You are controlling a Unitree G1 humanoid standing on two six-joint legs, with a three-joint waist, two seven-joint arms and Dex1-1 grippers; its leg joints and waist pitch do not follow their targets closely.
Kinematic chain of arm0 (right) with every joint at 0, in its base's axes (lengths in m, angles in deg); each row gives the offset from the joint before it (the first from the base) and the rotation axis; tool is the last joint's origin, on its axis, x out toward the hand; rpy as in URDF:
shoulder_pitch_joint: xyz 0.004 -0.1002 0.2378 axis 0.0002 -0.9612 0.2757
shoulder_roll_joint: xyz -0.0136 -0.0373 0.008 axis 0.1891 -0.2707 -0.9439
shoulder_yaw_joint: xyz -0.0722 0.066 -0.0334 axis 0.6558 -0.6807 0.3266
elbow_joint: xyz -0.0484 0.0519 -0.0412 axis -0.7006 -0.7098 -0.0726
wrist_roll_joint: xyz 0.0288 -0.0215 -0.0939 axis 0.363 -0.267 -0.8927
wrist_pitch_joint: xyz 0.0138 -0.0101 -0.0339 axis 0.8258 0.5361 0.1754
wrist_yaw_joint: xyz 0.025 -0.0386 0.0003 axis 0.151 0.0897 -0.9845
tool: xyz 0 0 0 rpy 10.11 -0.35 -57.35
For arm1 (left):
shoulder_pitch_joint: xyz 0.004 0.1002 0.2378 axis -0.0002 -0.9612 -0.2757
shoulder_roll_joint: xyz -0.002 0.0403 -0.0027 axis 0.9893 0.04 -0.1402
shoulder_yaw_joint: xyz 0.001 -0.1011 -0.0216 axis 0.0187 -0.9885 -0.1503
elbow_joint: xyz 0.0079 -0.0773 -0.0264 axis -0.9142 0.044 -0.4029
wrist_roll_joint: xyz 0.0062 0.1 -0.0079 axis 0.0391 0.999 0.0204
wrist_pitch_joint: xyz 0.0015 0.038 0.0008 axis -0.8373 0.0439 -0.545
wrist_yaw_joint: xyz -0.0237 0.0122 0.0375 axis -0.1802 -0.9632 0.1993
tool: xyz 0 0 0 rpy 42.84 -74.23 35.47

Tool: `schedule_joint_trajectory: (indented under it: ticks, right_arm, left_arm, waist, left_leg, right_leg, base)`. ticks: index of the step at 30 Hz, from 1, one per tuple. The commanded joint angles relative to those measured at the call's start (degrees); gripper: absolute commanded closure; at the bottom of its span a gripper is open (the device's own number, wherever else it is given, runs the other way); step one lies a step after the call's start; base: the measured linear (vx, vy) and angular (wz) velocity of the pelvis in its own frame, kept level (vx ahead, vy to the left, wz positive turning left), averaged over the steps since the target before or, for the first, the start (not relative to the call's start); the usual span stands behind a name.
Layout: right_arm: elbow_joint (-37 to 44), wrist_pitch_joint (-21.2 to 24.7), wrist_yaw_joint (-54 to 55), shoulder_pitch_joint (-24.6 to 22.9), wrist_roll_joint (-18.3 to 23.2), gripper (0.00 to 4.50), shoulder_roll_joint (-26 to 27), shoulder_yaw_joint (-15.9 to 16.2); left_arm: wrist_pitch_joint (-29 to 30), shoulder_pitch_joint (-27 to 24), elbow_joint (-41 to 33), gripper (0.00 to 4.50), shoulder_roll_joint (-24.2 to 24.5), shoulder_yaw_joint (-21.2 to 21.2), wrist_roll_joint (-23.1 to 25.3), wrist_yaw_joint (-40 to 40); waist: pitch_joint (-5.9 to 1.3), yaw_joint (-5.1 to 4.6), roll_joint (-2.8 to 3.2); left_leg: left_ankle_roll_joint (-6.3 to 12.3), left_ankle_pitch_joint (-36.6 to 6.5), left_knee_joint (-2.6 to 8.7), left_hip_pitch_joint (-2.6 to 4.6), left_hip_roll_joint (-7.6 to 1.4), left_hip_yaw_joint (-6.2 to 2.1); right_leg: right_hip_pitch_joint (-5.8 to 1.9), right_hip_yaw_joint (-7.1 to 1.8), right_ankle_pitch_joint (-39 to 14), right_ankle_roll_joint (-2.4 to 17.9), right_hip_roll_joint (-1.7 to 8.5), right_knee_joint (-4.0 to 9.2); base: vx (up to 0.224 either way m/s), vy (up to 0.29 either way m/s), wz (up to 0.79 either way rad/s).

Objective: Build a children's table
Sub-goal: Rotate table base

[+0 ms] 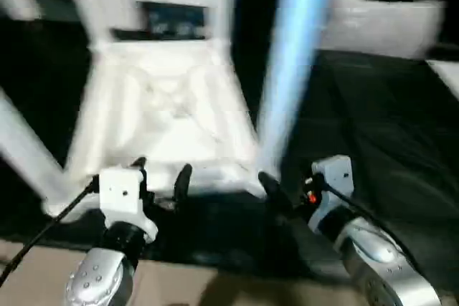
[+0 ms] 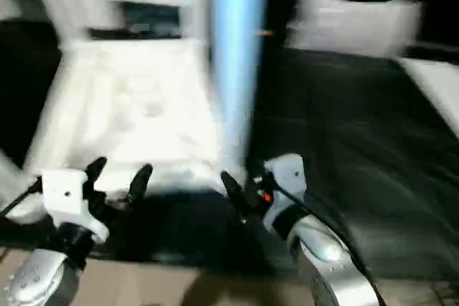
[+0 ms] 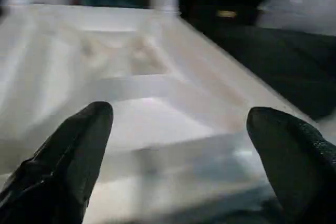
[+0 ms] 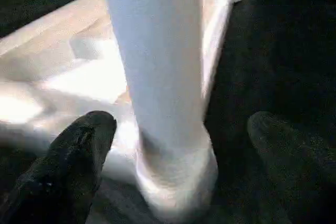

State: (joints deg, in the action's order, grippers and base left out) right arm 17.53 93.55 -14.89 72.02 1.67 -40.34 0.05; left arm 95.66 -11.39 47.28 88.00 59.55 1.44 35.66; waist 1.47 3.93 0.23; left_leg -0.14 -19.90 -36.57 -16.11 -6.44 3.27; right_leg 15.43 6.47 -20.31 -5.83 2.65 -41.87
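The white table top (image 1: 165, 105) lies upside down on the black mat, ribbed underside up. At its near right corner a white leg (image 1: 290, 55) stands upright in its socket (image 4: 178, 177). Another leg (image 1: 29, 152) slants off the near left corner, and more white uprights rise at the far side. My right gripper (image 4: 181, 124) is open, one finger on each side of the near right leg's base without touching it. At the top's near edge my left gripper (image 1: 161, 177) is open, with the ribbed underside (image 3: 131, 61) just beyond its fingertips.
The black mat (image 1: 387, 127) stretches away to the right of the table. A white bundle (image 1: 380, 23) lies at the back right, and a white object (image 1: 448, 77) sits at the right edge. The tan tiled floor (image 1: 43, 270) runs below my forearms.
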Motion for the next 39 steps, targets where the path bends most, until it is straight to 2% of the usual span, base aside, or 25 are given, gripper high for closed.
schedule_joint_trajectory:
  ticks: [1,2,3,4,5,6,7,8,9,10,11,12,13,14,15,17,18,19,20,23,28,31,36,38,39]
  right_arm:
    - [1.85,-0.57,1.17,-1.87,-0.55,0.00,-1.58,-1.94]
    - [1.91,-1.09,1.05,-2.03,-1.03,0.00,-1.91,-1.64]
    - [1.93,-1.55,1.61,-2.23,-1.37,0.00,-1.63,-1.69]
    - [1.94,-1.84,2.06,-2.37,-1.54,0.00,-1.39,-1.77]
    - [2.15,-2.09,2.65,-2.56,-1.66,0.00,-1.04,-1.97]
    - [2.23,-2.12,2.76,-2.60,-1.71,0.00,-0.99,-2.01]
    - [2.58,-2.11,3.05,-2.85,-1.87,0.00,-0.97,-2.12]
    - [2.95,-2.37,2.73,-3.22,-1.73,0.00,-1.14,-2.21]
    - [3.29,-2.46,2.41,-3.53,-1.67,0.00,-1.18,-2.33]
    - [3.65,-2.64,1.72,-3.94,-1.50,0.00,-1.41,-2.56]
    - [4.01,-2.76,0.84,-4.23,-1.18,0.00,-1.83,-2.62]
    - [4.01,-2.76,0.84,-4.23,-1.18,0.00,-1.83,-2.62]
    - [4.37,-2.88,-0.23,-4.45,-0.72,0.00,-2.55,-2.49]
    - [4.58,-3.00,-0.93,-4.58,-0.33,0.00,-3.07,-2.32]
    - [5.03,-2.91,-2.40,-4.85,0.53,0.00,-4.10,-1.94]
    - [6.23,-1.96,-6.52,-5.53,2.62,0.00,-6.80,-1.03]
    - [6.23,-1.96,-6.52,-5.53,2.62,0.00,-6.80,-1.03]
    - [7.03,-1.22,-10.75,-6.04,3.45,0.00,-10.07,-0.36]
    - [7.03,-1.22,-10.75,-6.04,3.45,0.00,-10.07,-0.36]
    - [6.47,-0.16,-14.02,-5.75,3.89,0.00,-13.28,-1.19]
    - [4.87,-0.40,-16.85,-3.79,4.75,0.00,-17.38,-4.00]
    - [5.31,0.27,-16.60,-3.91,5.20,0.00,-17.84,-4.35]
    - [6.34,2.27,-16.00,-5.27,6.55,0.00,-16.44,-3.88]
    - [6.81,3.92,-14.89,-5.66,7.68,0.00,-15.47,-4.30]
    - [7.22,5.40,-13.75,-5.62,8.88,0.00,-14.55,-4.70]
  left_arm:
    - [-0.60,0.92,0.15,0.03,-0.24,0.97,-0.45,-0.26]
    - [-0.62,0.98,0.34,0.03,-0.24,0.97,-0.41,-0.27]
    - [-0.82,1.09,0.66,0.03,-0.22,0.98,-0.65,-0.60]
    - [-1.02,1.15,0.89,0.03,-0.19,1.02,-0.84,-0.84]
    - [-1.06,1.23,1.14,0.03,0.15,1.17,-0.99,-1.32]
    - [-1.02,1.25,1.17,0.03,0.26,1.21,-1.04,-1.47]
    - [-0.85,1.30,1.27,0.03,0.47,1.29,-1.59,-2.06]
    - [-0.94,1.51,1.49,0.03,0.79,1.19,-2.34,-2.97]
    - [-0.99,1.67,1.59,0.03,1.03,1.06,-3.00,-3.81]
    - [-0.25,2.31,1.69,0.03,2.01,1.06,-4.40,-5.96]
    - [0.10,3.33,2.13,0.03,3.43,1.05,-4.90,-7.74]
    - [0.10,3.33,2.13,0.03,3.43,1.05,-4.90,-7.74]
    - [0.37,4.53,2.78,0.03,4.87,1.16,-5.54,-9.72]
    - [0.71,5.27,3.18,0.03,5.78,1.36,-5.93,-10.94]
    - [1.55,6.85,4.05,0.03,7.24,1.92,-6.25,-12.81]
    - [4.11,11.34,6.43,0.03,10.30,3.80,-6.28,-16.77]
    - [4.11,11.34,6.43,0.03,10.30,3.80,-6.28,-16.77]
    - [7.09,15.95,8.82,0.03,12.76,6.37,-7.11,-21.12]
    - [7.09,15.95,8.82,0.03,12.76,6.37,-7.11,-21.12]
    - [9.08,20.71,12.05,0.03,13.94,9.34,-7.61,-25.24]
    - [8.49,27.33,21.11,0.03,15.16,13.74,-1.96,-26.54]
    - [8.41,27.74,21.53,0.03,13.36,12.60,-3.14,-24.85]
    - [7.28,24.38,17.25,0.03,9.96,10.15,-4.47,-19.82]
    - [8.32,21.97,15.18,0.03,7.88,7.64,-5.86,-17.21]
    - [8.32,20.03,14.75,0.03,6.71,6.04,-5.24,-14.66]
  waist:
    - [-2.82,-1.51,0.56]
    - [-2.01,-1.66,0.69]
    - [-1.36,-1.47,-0.73]
    - [-0.30,-0.99,-2.86]
    - [-1.44,-0.27,-5.56]
    - [-1.31,1.44,-4.82]
    - [-1.80,1.83,-5.17]
    - [-1.52,2.32,-5.36]
    - [-0.79,2.25,-4.03]
    - [-0.65,1.12,-2.08]
    - [-0.60,0.42,-1.08]
    - [-0.69,-0.32,-0.95]
    - [-0.11,-0.81,-0.67]
    - [0.27,-0.90,-0.81]
    - [0.71,-1.21,-0.96]
    - [0.85,-1.95,-1.16]
    - [0.85,-2.05,-1.21]
    - [0.81,-2.84,-1.78]
    - [0.69,-2.74,-1.60]
    - [0.28,-3.55,-2.17]
    - [-0.31,-4.29,-1.75]
    - [-0.74,-4.16,-1.66]
    - [-0.90,-3.80,-1.91]
    - [-1.03,-3.52,-2.20]
    - [-1.65,-3.53,-2.83]
  left_leg:
    - [21.43,48.55,3.05,8.17,-9.69,-5.49]
    - [19.36,43.97,4.78,5.21,-8.32,-3.04]
    - [17.28,32.27,5.97,2.87,-4.84,0.84]
    - [17.53,19.91,6.82,0.10,-0.70,4.17]
    - [15.94,14.71,3.01,-0.48,2.26,5.02]
    - [8.86,4.57,-3.69,0.08,3.02,2.34]
    - [1.22,10.10,-3.40,-2.30,-0.10,-0.36]
    - [-1.35,14.26,-2.93,-2.29,-0.32,-0.30]
    - [-3.54,19.73,-1.12,-2.50,-1.49,-0.52]
    - [-5.06,22.92,2.86,-2.22,-2.50,0.55]
    - [-5.62,24.59,3.32,-1.55,-2.48,1.15]
    - [-5.67,24.38,3.52,-0.86,-2.85,1.41]
    - [-4.86,11.04,4.50,-1.88,-3.29,0.77]
    - [-4.61,3.89,5.09,-2.06,-3.48,0.58]
    - [-3.88,-8.26,5.73,-1.84,-3.60,0.35]
    - [-2.21,-16.41,5.94,-1.17,-3.58,0.25]
    - [-1.86,-17.12,5.96,-1.09,-3.55,0.28]
    - [-1.31,-16.04,5.94,-2.16,-3.57,0.24]
    - [-1.27,-15.65,5.84,-2.13,-3.48,0.00]
    - [-0.74,-12.60,5.43,-2.89,-3.34,0.17]
    - [0.42,-8.34,4.93,-3.08,-3.39,0.74]
    - [1.30,-2.09,4.60,-3.62,-3.76,0.97]
    - [1.95,0.13,4.32,-3.85,-3.79,1.12]
    - [3.15,1.56,3.81,-4.39,-2.98,1.48]
    - [-0.52,-1.56,1.36,-1.97,-0.91,5.35]
  right_leg:
    - [11.57,-2.59,0.63,-1.26,1.81,-2.25]
    - [11.26,-2.42,4.73,-0.10,1.57,-3.05]
    - [10.56,-2.97,14.95,4.06,1.33,1.28]
    - [7.15,-4.55,18.55,6.39,1.19,7.82]
    - [4.85,-8.59,14.00,5.51,3.48,11.25]
    - [2.78,-16.55,1.68,15.35,12.25,14.21]
    - [-0.39,-15.36,16.42,24.43,12.57,10.75]
    - [0.30,-14.18,26.89,25.42,10.98,10.00]
    - [1.60,-12.49,40.98,25.38,9.00,9.56]
    - [3.50,-8.96,37.59,22.33,3.67,8.01]
    - [4.76,-7.61,32.36,21.21,1.78,7.61]
    - [5.72,-6.70,26.41,19.78,0.94,7.40]
    - [4.71,-6.89,8.88,16.09,2.23,8.46]
    - [4.55,-7.15,2.71,14.88,2.67,9.16]
    - [4.82,-7.63,-8.50,12.77,3.36,10.43]
    - [5.63,-7.81,-19.53,9.93,3.89,11.78]
    - [5.83,-7.82,-21.55,9.22,3.98,12.12]
    - [5.40,-8.02,-25.85,7.64,4.57,12.73]
    - [5.51,-7.97,-26.99,7.03,4.62,12.64]
    - [5.51,-7.88,-26.45,7.37,4.65,12.86]
    - [5.52,-7.79,-21.20,10.36,4.15,12.51]
    - [4.80,-7.87,-10.31,15.55,4.34,11.53]
    - [4.38,-7.92,-7.70,17.83,4.45,11.33]
    - [3.66,-8.60,-9.06,18.58,5.42,11.60]
    - [5.62,-12.31,-17.13,16.61,2.21,13.62]
  base:
    - [0.263,-0.015,0.31]
    - [0.000,0.000,0.00]
    - [0.000,0.000,0.00]
    - [0.000,0.000,0.00]
    - [0.125,-0.048,0.11]
    - [0.149,-0.015,0.16]
    - [0.149,-0.015,0.16]
    - [0.077,0.000,0.08]
    - [0.014,0.020,0.23]
    - [0.014,0.020,0.23]
    - [-0.048,0.059,0.28]
    - [-0.074,0.049,0.15]
    - [-0.074,0.049,0.15]
    - [-0.078,-0.001,0.03]
    - [-0.082,-0.023,0.06]
    - [-0.080,-0.026,0.08]
    - [-0.065,-0.036,0.05]
    - [-0.065,-0.036,0.05]
    - [-0.054,-0.032,0.00]
    - [0.000,0.000,0.00]
    - [0.000,0.000,0.00]
    - [0.000,0.000,0.00]
    - [0.000,0.000,0.00]
    - [0.000,0.000,0.00]
    - [0.020,-0.001,-0.25]
